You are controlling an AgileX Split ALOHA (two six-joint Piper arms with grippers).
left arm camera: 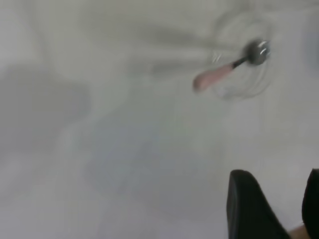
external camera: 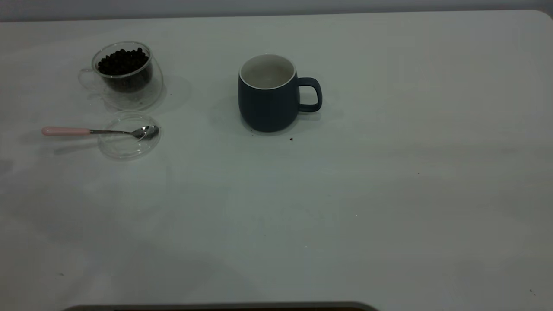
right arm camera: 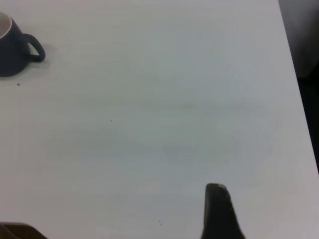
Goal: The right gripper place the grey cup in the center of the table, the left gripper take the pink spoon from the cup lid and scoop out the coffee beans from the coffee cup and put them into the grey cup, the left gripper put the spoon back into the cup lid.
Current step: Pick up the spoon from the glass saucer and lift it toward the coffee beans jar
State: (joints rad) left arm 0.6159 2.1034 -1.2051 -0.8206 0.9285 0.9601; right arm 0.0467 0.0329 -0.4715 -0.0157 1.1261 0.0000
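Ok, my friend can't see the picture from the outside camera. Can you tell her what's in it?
A dark grey cup stands mid-table, empty inside. Far left, a glass coffee cup holds coffee beans, and a pink spoon rests with its bowl in a clear cup lid. No robot arms show.

You've got the grey cup (external camera: pixel 268 97) sitting upright around the middle of the table, a bit toward the far side. It's dark blue-grey outside, white inside, handle pointing to the right, and it looks empty. Over on the left, the coffee cup (external camera: pixel 125 73) is clear glass with a handle on its left side and a dark heap of coffee beans (external camera: pixel 123 61) in it. Just in front of that you'll see the cup lid (external camera: pixel 128 134), a clear round disc lying flat. The pink spoon (external camera: pixel 101 131) rests across it, metal bowl on the lid, pink handle sticking out past the rim to the left.
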